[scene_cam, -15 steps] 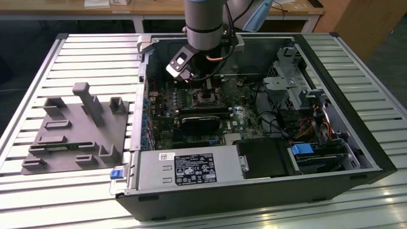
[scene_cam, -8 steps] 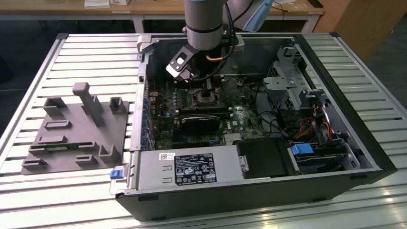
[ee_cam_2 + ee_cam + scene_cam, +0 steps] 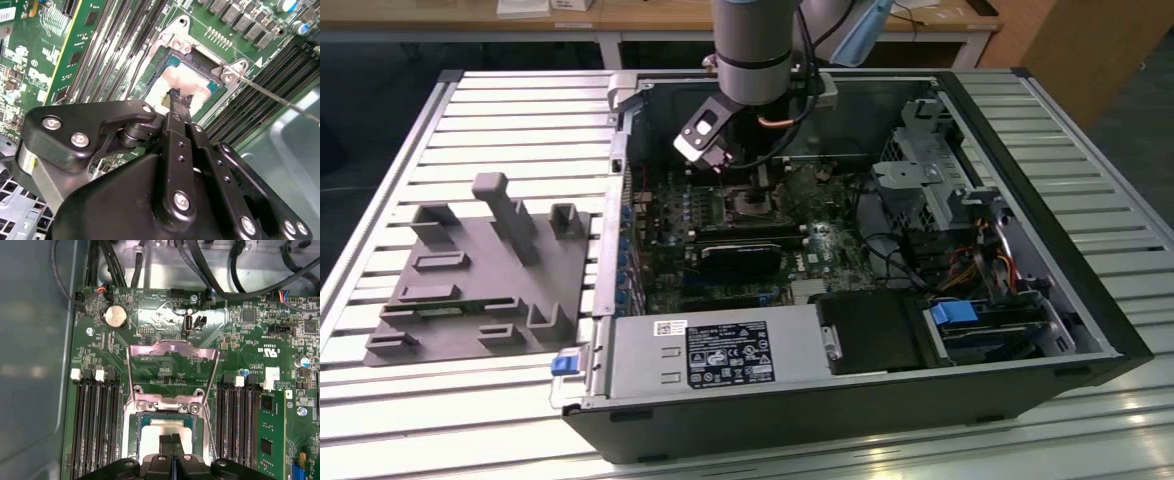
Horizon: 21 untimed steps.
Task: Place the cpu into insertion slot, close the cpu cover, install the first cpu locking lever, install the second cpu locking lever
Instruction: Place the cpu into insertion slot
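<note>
The cpu (image 3: pixel 152 432) (image 3: pixel 192 80) lies flat in the insertion slot (image 3: pixel 134 427) (image 3: pixel 172 37), its pale silver top showing. Behind the slot the cpu cover (image 3: pixel 172 349) is swung up and open, and the board shows through its cut-out. My gripper (image 3: pixel 171 440) (image 3: pixel 176 98) is shut, with nothing between its black fingertips, which sit on or just above the chip's top. A thin wire locking lever (image 3: pixel 280 98) (image 3: pixel 210 432) runs out from one corner of the slot. In the exterior view the gripper (image 3: pixel 751 188) hangs over the slot (image 3: pixel 750 207) inside the open computer case.
Long black memory slots (image 3: pixel 95 425) flank the socket on both sides. Cables (image 3: pixel 210 270) hang across the case wall beyond the board. A black block (image 3: pixel 740 255), a power supply (image 3: pixel 720 355) and a drive cage (image 3: pixel 934 170) crowd the case. A grey fixture (image 3: pixel 480 270) stands beside it.
</note>
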Available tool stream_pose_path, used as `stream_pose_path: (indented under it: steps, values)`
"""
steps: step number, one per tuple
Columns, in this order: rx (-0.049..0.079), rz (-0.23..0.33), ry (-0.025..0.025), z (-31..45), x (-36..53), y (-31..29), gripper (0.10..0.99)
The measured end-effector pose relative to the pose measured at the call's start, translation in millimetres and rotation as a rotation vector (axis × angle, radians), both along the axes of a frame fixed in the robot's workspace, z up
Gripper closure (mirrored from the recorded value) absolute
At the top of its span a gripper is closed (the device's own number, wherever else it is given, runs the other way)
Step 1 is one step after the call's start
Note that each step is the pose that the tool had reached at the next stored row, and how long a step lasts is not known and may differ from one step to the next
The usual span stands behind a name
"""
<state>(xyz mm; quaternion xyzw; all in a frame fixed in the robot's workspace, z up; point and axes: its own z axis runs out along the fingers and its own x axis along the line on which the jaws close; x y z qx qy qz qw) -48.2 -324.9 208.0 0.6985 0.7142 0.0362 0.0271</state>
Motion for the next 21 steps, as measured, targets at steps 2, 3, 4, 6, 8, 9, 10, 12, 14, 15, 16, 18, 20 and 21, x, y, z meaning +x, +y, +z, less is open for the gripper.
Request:
stream_pose_path:
  steps: [2, 3, 4, 6, 8, 9, 10, 12, 14, 15, 16, 18, 20, 21]
  values:
    - [0.000, 0.000, -0.0001, 1.8, 0.1, 0.1, 0.984]
    - [0.000, 0.000, 0.0000, 3.8, 0.0, 0.0, 0.984]
    - [0.000, 0.000, 0.0000, 6.3, 0.1, 0.0, 0.984]
    - [0.000, 0.000, -0.0001, 12.4, 0.1, 0.0, 0.984]
    - [0.000, 0.000, -0.0001, 18.9, 0.1, 0.1, 0.984]
    - [0.000, 0.000, -0.0001, 22.3, 0.0, 0.0, 0.984]
    - [0.000, 0.000, -0.0002, 25.3, 0.1, 0.1, 0.984]
    - [0.000, 0.000, -0.0001, 31.1, 0.1, 0.1, 0.984]
    - [0.000, 0.000, -0.0001, 36.4, 0.0, 0.0, 0.984]
    - [0.000, 0.000, -0.0001, 38.8, 0.1, 0.0, 0.984]
    - [0.000, 0.000, -0.0002, 40.5, 0.0, 0.0, 0.984]
    - [0.000, 0.000, -0.0003, 41.7, 0.1, 0.1, 0.984]
    - [0.000, 0.000, -0.0004, 41.7, 0.1, 0.1, 0.984]
    - [0.000, 0.000, -0.0002, 41.9, 0.1, 0.1, 0.984]
